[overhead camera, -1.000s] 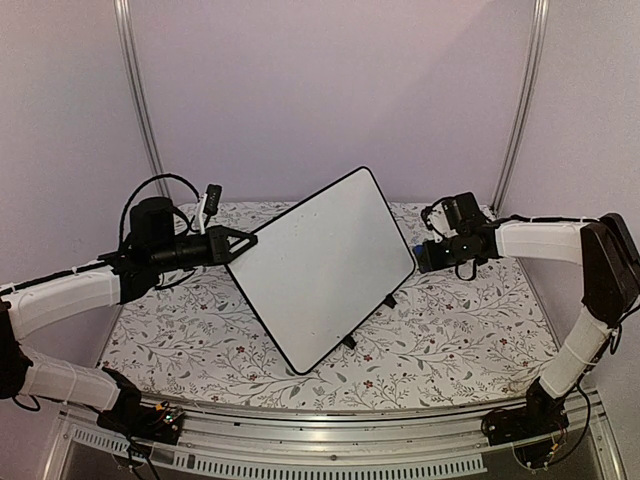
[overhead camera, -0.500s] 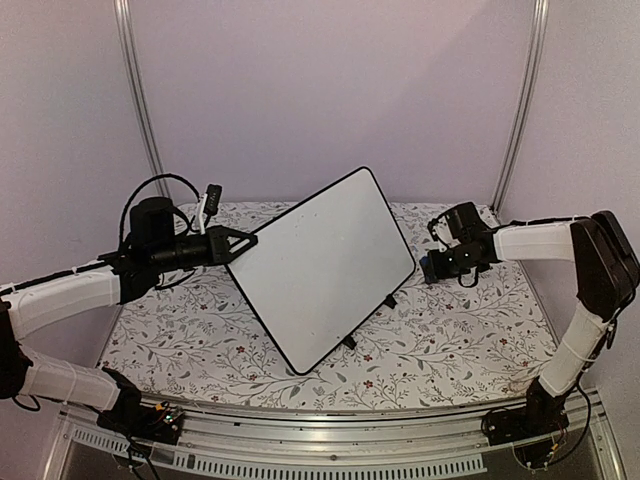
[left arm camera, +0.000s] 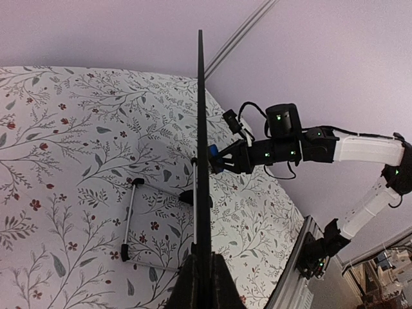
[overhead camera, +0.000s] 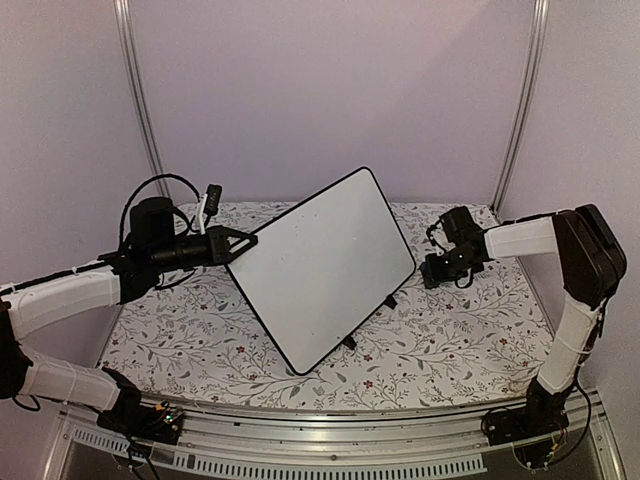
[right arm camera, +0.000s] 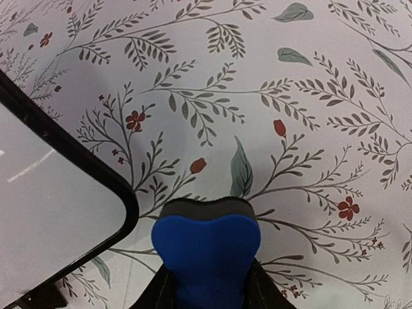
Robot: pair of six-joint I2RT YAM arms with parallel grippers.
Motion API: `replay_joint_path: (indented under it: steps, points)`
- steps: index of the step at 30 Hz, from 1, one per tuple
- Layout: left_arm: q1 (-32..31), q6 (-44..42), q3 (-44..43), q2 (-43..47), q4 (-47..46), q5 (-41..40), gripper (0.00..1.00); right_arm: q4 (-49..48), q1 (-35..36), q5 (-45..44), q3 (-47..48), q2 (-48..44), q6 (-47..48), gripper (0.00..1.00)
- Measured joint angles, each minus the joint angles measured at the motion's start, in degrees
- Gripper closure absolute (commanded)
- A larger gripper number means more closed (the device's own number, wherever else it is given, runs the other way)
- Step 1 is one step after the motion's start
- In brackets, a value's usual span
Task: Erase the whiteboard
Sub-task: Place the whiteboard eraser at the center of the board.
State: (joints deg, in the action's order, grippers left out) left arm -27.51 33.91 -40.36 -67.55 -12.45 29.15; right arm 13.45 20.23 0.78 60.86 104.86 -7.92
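The whiteboard (overhead camera: 320, 265), glossy white with a thin black frame, stands tilted on the floral table. In the left wrist view it shows edge-on (left arm camera: 202, 129). My left gripper (overhead camera: 245, 243) (left arm camera: 204, 283) is shut on its left edge. My right gripper (overhead camera: 430, 272) (right arm camera: 207, 286) hovers low over the table just right of the board's right corner (right arm camera: 96, 187), apart from it. A blue eraser (right arm camera: 206, 248) (left arm camera: 213, 159) with a dark felt face sits pinched between its fingers. No writing shows on the board's face.
The floral tablecloth (overhead camera: 450, 330) covers the table. Behind the board its wire stand (left arm camera: 132, 219) rests on the cloth, and black feet (overhead camera: 349, 343) poke out below the lower edge. Metal posts (overhead camera: 520, 100) rise at the back corners, and a rail (overhead camera: 330, 465) runs along the near edge.
My right gripper has dropped lower and drawn a little away from the board's right edge with the eraser, its arm folding in. The left arm and the board have not moved.
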Motion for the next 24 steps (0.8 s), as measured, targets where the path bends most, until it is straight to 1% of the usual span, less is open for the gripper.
replay_joint_path:
  steps: [13,24]
  points:
    - [0.0,0.0,0.0,0.0,0.0,0.0,1.00,-0.3,0.0,3.8,1.2,1.4,1.1,0.65]
    - [0.0,0.0,0.0,-0.1,0.0,0.0,1.00,-0.4,0.6,4.7,1.2,1.4,2.3,0.65]
